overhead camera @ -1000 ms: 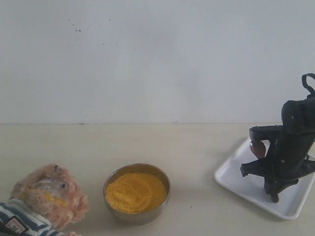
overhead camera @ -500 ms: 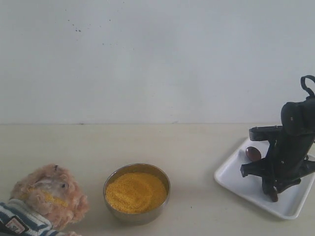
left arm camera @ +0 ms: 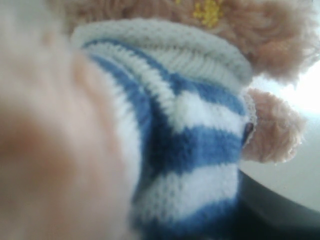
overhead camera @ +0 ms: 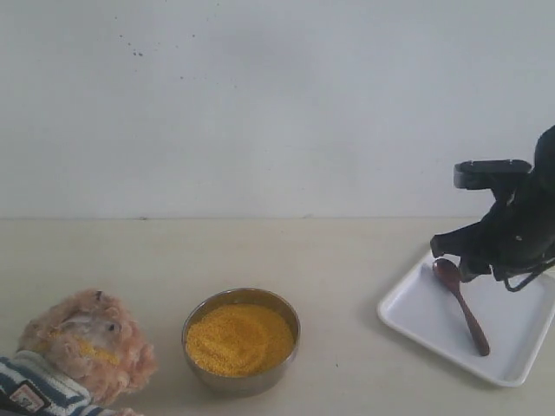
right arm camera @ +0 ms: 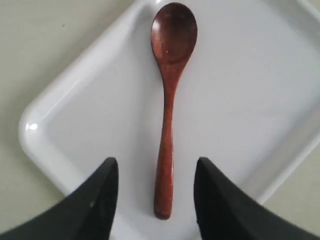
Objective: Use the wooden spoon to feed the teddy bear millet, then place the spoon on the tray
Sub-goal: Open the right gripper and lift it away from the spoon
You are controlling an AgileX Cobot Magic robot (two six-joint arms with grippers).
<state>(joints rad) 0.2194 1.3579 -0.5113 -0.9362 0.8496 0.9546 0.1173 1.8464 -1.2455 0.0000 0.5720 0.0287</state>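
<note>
Two spread jaws of the right claw (right arm camera: 156, 172) straddle the handle end of the wooden spoon (right arm camera: 169, 110) without touching it. In the exterior view the spoon lies flat on the tray (overhead camera: 414, 305) at about 4 o'clock, directly beneath the claw, with its bowl end toward 11 o'clock and its handle tip toward 5 o'clock. The placing looks done, so a straight lift should clear it without dragging. The teddy bear (overhead camera: 82, 351) sits at 8 o'clock and the millet (overhead camera: 240, 338) at 6 o'clock, both well apart from the tray. The left claw's jaws are hidden past the bear's striped shirt, so I cannot tell their state.
</note>
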